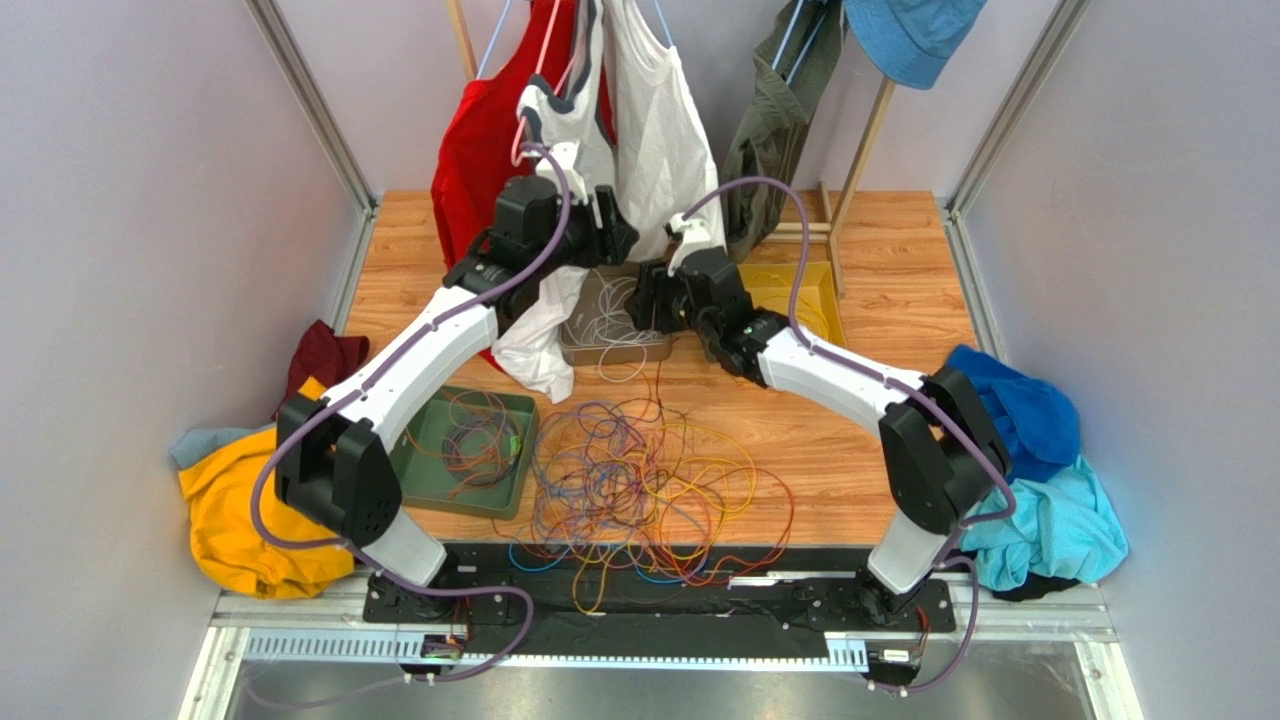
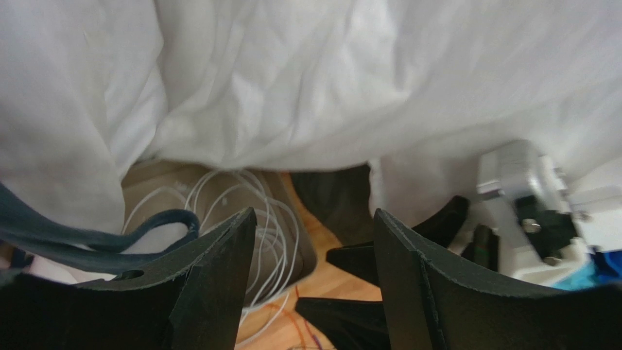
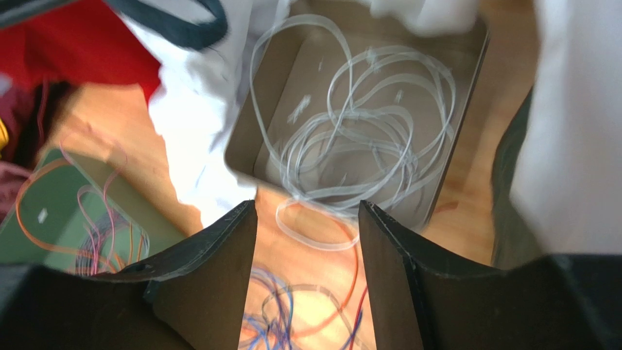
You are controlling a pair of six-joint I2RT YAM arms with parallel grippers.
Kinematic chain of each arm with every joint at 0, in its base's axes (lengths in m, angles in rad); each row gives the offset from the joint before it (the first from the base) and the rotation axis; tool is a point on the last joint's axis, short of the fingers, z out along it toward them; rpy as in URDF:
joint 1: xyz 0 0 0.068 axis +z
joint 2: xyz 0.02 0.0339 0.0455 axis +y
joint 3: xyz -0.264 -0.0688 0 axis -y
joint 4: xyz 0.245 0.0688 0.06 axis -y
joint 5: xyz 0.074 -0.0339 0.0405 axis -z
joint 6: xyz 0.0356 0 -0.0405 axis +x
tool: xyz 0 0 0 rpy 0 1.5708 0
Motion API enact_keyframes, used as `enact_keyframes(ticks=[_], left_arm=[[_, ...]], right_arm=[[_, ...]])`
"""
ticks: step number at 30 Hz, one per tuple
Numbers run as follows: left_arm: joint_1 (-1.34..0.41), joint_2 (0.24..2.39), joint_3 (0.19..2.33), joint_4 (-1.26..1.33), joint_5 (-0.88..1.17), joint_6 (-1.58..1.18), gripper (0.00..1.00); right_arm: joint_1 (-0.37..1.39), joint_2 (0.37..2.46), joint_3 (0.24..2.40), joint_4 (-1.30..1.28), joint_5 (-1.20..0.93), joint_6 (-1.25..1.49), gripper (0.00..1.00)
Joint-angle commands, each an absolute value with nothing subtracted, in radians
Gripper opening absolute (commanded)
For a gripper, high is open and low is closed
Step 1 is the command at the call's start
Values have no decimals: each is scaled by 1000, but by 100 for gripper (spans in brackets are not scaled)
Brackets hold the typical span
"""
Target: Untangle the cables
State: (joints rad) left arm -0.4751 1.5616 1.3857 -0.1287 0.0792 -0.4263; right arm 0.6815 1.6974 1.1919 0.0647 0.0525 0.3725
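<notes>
The snarl of coloured cables (image 1: 646, 480) lies on the wooden table near the front. White cables (image 3: 350, 138) lie coiled in a grey bin (image 3: 241, 153) at mid-table, with one loop hanging over its near rim. They also show in the left wrist view (image 2: 248, 197). My left gripper (image 1: 613, 228) is open and empty, high by the hanging white top, above the bin; its jaws (image 2: 314, 222) stand wide apart. My right gripper (image 1: 655, 297) is open and empty at the bin's right edge; its jaws (image 3: 306, 211) frame orange and blue cables on the table.
A green tray (image 1: 466, 450) at left holds a few orange and pink cables. A yellow tray (image 1: 796, 300) sits right of the bin. Red and white garments (image 1: 631, 120) hang from a rack over the bin. Clothes piles lie at left (image 1: 241, 510) and right (image 1: 1052, 480).
</notes>
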Motion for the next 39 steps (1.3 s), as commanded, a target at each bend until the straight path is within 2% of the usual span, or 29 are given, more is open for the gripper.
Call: enact_keyframes(ticks=[1,6,12,25,36,39], left_arm=[[-508,1428,1309,-144,31,-463,69],[-593,1244,1157,-126,-35,-497,69],[-702,1100,1028,-140,-104,-526,68],[-868,835,816,-208,-227,-591,67],[-885,664,683,-265,-268,-621,66],[-887,655,670,-268,-268,-623,66]], right_arm=[[753,1605,1105,107,135,365,58],[807,1574,953,156,161,413,58],[813,1632,881,207,182,425,58],[811,1839,926,428,290,410,55],[811,1937,939,583,367,437,42],[811,1950,954,578,368,440,41]])
